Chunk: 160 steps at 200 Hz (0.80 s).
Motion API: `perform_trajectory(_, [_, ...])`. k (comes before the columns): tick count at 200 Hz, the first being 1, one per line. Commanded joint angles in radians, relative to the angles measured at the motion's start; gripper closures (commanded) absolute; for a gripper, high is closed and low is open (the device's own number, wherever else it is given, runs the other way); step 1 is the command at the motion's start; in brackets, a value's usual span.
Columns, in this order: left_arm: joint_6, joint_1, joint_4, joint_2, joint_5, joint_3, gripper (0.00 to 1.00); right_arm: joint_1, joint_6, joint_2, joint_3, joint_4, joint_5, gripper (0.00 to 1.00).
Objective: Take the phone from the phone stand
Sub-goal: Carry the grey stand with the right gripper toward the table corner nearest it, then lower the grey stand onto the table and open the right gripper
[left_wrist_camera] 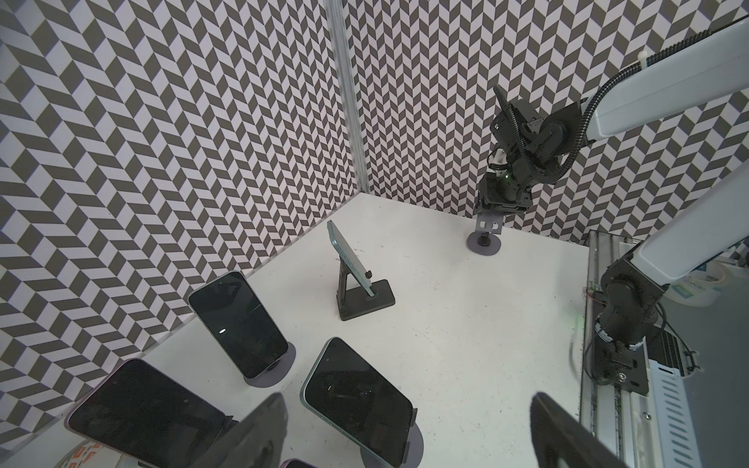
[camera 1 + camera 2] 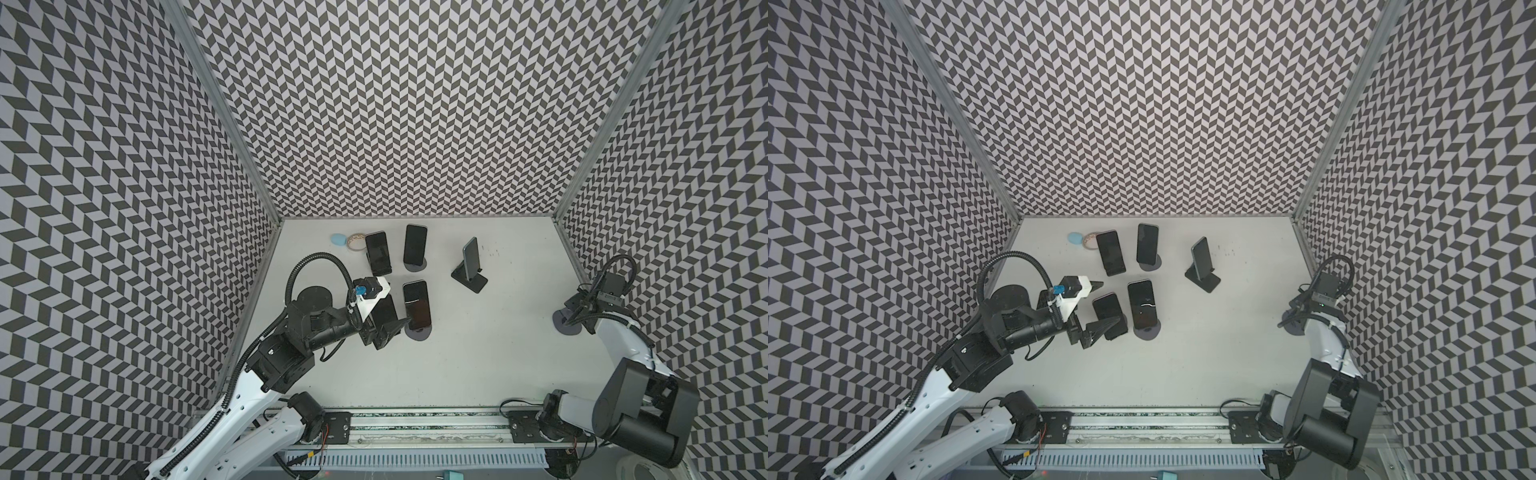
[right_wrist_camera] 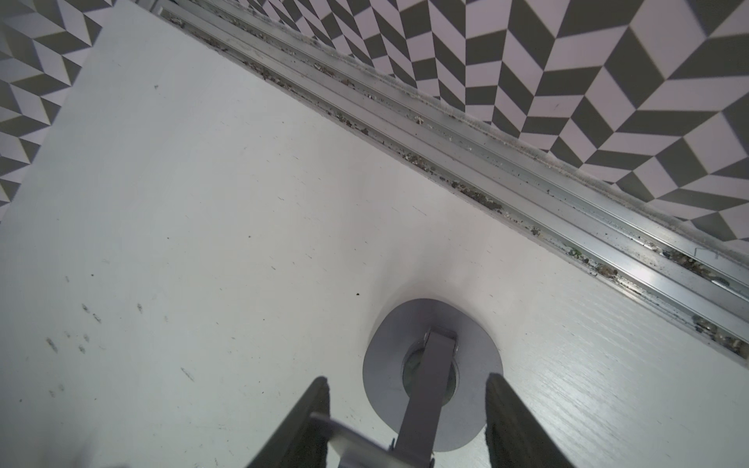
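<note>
Far left, by the foot of the left wall, a pale blue oval [image 2: 338, 240] and a ring [image 2: 356, 242] side by side; just right of them, flat on the counter [image 2: 478, 365], a rear flat phone [image 2: 378, 253]; nearer the front, left gripper [image 2: 1108, 302] spread wide, holding nothing, over a front flat phone [image 2: 1106, 308], contact impossible to tell; mostly shown in a top view, only its purple corner in the left wrist view; just beside that, scarcely any room, a front propped phone [image 2: 415, 305] on a round-based stand [image 2: 422, 333]; behind it a rear propped phone [image 2: 415, 245] on another round base; further right and well apart, a side-on phone [image 2: 470, 257] leaning in a black stand [image 2: 471, 281]; past that, broad bare counter, bare too all along the front rail [image 2: 424, 420]; far right, near the wall channel [image 3: 527, 170], right gripper [image 3: 406, 377] clamped on the top plate of a grey stand [image 3: 383, 352], plate bare, base flat on the counter; grip masked by the wrist in both top views, plain in the right wrist view, side-on in the left wrist view.
</note>
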Motion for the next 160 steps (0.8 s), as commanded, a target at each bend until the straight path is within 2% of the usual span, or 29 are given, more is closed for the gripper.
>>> perform_trajectory(1, [-0.001, -0.014, 0.024, -0.003, 0.012, 0.022, 0.07, -0.011, -0.017, 0.016, 0.002, 0.015, -0.025, 0.45])
perform_trajectory(60, [0.003, -0.018, 0.011, -0.01, 0.008, 0.038, 0.06, -0.015, -0.009, -0.011, 0.022, -0.01, -0.05, 0.26])
perform_trajectory(99, [0.006, -0.018, 0.008, -0.019, 0.007, 0.043, 0.06, -0.015, -0.003, -0.035, 0.067, -0.063, -0.037, 0.09])
perform_trajectory(110, [0.005, -0.021, 0.009, -0.018, 0.007, 0.045, 0.06, -0.015, 0.0, -0.044, 0.082, -0.084, -0.028, 0.0])
perform_trajectory(160, [0.008, -0.032, 0.011, -0.031, 0.007, 0.051, 0.06, -0.015, 0.047, -0.097, 0.118, -0.184, -0.015, 0.01])
